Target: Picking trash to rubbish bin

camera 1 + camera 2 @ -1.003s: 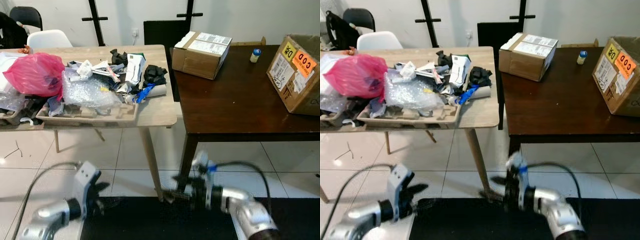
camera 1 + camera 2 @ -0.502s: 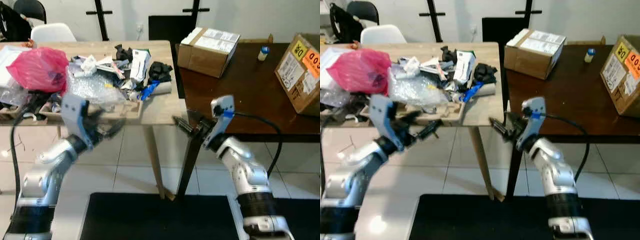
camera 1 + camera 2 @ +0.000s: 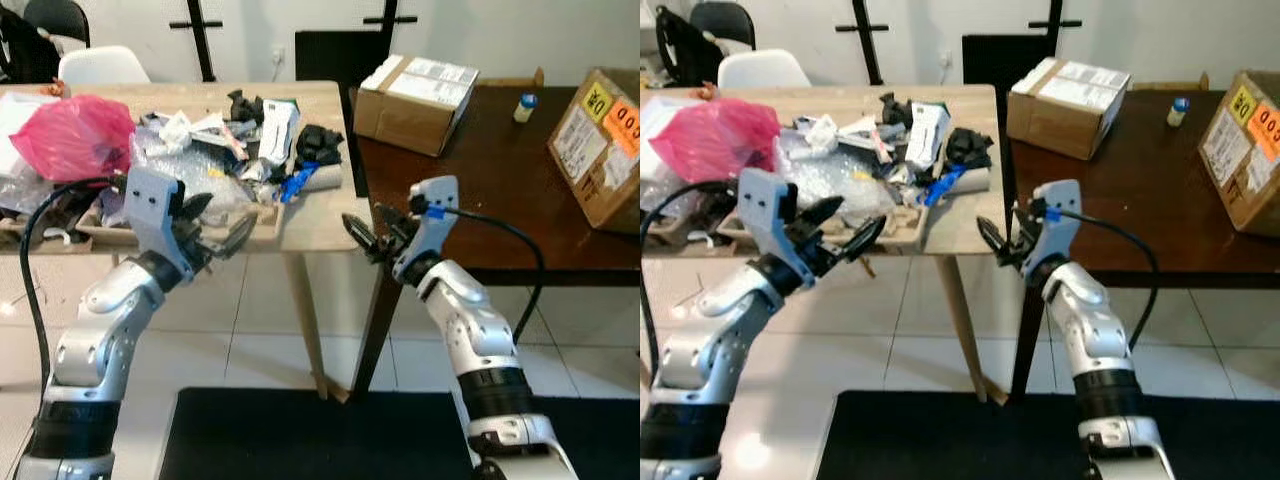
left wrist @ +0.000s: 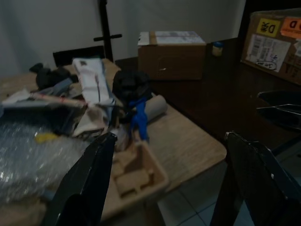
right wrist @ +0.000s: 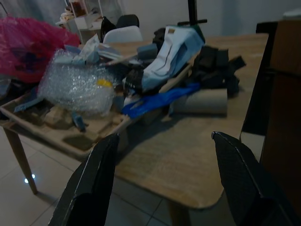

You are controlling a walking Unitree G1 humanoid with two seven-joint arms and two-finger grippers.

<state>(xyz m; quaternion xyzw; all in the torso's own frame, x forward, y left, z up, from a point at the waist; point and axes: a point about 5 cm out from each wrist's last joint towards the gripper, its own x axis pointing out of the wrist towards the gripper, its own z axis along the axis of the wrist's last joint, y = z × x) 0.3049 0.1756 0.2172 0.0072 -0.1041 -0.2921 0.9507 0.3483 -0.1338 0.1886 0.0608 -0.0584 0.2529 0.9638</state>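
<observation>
Already we hold the left gripper [image 3: 215, 235] and right gripper [image 3: 362, 232] up, fingers spread wide and empty, before the trash pile [image 3: 240, 140] on the wooden table [image 3: 320, 215]. Reaching carelessly, we risk knocking the cardboard tray [image 3: 250, 225] off the edge.

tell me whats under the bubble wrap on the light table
The bubble wrap lies in a moulded cardboard tray, with a yellow scrap showing through it. Whatever else it covers is hidden.
</observation>
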